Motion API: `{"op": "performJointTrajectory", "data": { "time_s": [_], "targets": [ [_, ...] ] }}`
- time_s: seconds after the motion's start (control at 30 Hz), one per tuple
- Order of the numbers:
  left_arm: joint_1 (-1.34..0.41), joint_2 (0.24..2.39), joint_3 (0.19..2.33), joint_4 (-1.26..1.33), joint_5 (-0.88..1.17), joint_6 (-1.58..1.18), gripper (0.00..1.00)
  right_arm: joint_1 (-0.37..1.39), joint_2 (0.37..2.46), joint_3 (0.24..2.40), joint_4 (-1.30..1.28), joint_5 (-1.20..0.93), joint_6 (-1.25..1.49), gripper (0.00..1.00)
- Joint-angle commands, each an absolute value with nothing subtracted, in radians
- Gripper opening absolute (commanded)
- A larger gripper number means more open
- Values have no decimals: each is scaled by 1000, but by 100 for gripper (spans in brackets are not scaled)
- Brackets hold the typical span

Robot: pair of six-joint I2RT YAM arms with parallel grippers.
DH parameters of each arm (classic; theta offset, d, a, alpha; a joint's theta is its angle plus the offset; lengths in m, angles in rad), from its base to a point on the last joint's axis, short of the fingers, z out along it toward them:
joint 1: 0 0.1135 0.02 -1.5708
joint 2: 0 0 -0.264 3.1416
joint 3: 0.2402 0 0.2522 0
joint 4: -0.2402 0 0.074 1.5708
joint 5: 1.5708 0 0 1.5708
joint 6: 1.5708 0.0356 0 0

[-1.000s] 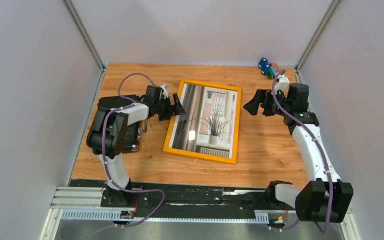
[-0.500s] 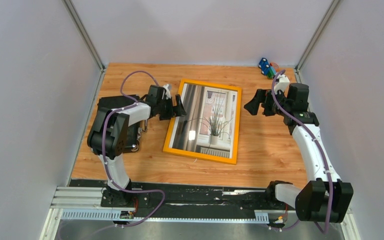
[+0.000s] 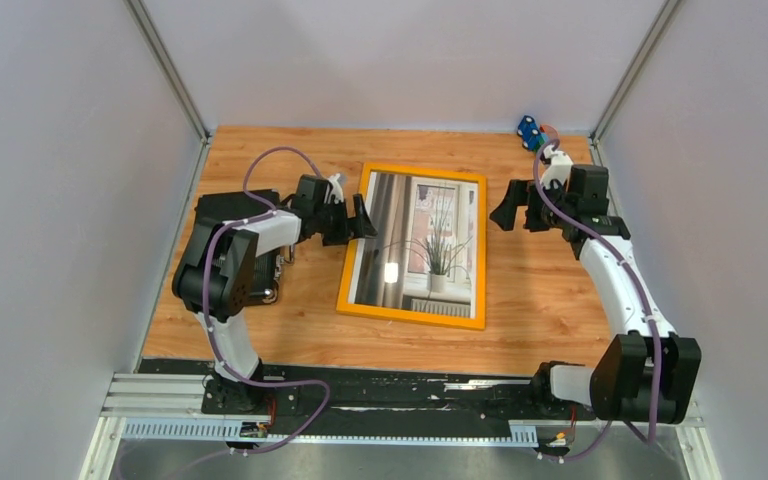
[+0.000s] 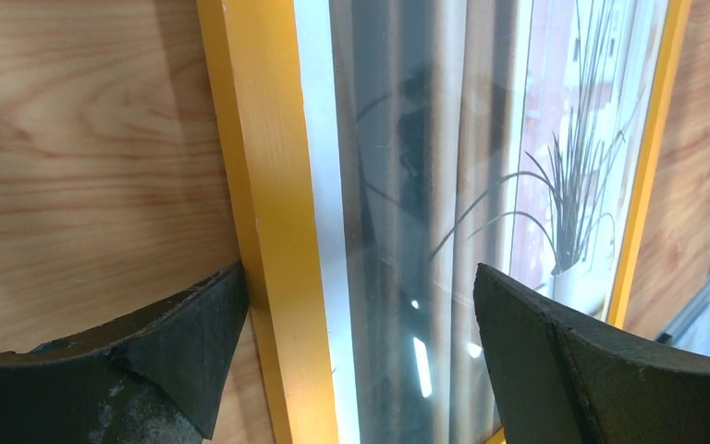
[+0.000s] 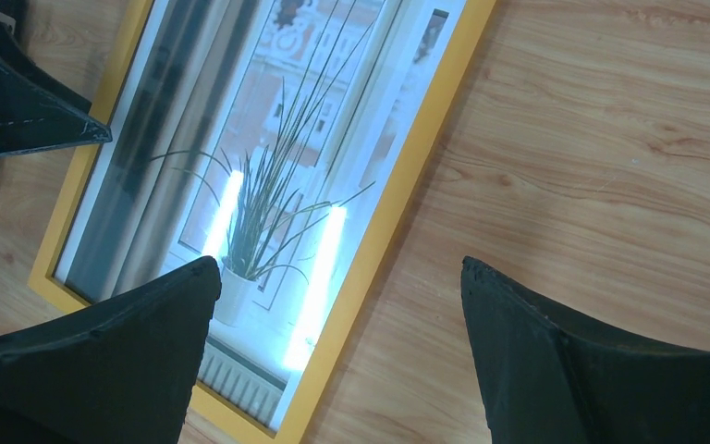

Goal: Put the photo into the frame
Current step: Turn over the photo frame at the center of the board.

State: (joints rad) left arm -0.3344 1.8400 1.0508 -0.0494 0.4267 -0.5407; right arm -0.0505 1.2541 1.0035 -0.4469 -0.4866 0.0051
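The frame [image 3: 410, 317], orange-tan with thin rails, lies flat mid-table with the photo [image 3: 430, 240] of a potted plant by a window inside it, behind the pane. My left gripper [image 3: 362, 218] is open and straddles the frame's left rail [image 4: 268, 231]. One finger [image 4: 194, 342] rests against the rail's outer edge and the other [image 4: 564, 361] hangs over the pane. My right gripper [image 3: 505, 205] is open just right of the frame. In the right wrist view its jaws span the right rail [image 5: 397, 203] and bare wood, gripping nothing.
A black case [image 3: 263, 280] sits at the left, under my left arm. Small coloured objects [image 3: 532, 133] lie in the back right corner. Grey walls close in the table on three sides, and a black rail [image 3: 400, 392] runs along the near edge.
The frame has turned and slid slightly right, and now lies squarer to the table. My left gripper stayed at its left rail. The right gripper came down a little.
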Motion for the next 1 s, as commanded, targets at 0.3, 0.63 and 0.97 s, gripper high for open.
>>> {"op": "performJointTrajectory", "data": {
  "time_s": [0.3,0.63,0.97],
  "targets": [
    [-379,1769,1023,-231,419,-561,100,-66,1310,1046,-421,-451,-64,100],
    [-339,1680,1095,-325,253,-375,100,-73,1220,990,-413,-442,-83,100],
    [-338,1403,1116,-345,-5,-172,100,-97,1124,913,-385,-434,-89,100]
  ]
}}
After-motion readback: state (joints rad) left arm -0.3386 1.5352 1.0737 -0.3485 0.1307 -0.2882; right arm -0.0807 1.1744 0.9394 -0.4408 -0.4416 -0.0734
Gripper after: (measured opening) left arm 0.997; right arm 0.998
